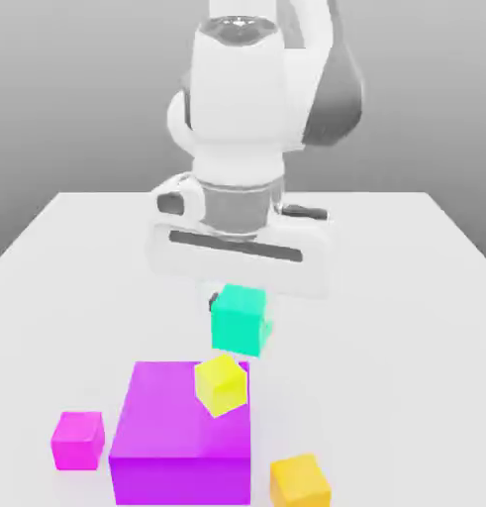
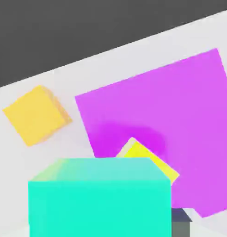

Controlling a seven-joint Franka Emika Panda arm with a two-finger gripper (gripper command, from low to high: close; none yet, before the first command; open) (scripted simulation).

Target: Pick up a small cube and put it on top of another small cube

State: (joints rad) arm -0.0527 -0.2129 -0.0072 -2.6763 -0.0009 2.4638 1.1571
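Hidden: fingers of the gripper almost wholly covered by the teal cube in the exterior view; just a dark sliver seen at the cube's upper edge.
Cut off: top of the arm by the frame's upper edge in the exterior view; purple cube and orange cube clipped at the lower edge.
Hand view, cut off: teal cube clipped at the near edge; purple cube clipped at one side.
Hard to make out: a small dark grey piece beside the teal cube in the hand view, likely one finger.
Gripper state: closed narrow on the teal cube, held clear of the table.
Teal cube, place: in the air under the hand, at 12 o'clock from the yellow cube, just above it and apart from it.
Yellow cube, place: tilted, on the purple cube's top near its far corner; partly covered by the teal cube in the hand view.
Magenta cube: on the table, at 9 o'clock from the purple cube.
Orange cube, place: at 4 o'clock from the purple cube; fully seen in the hand view.
Writing: none legible on any cube or on the arm.
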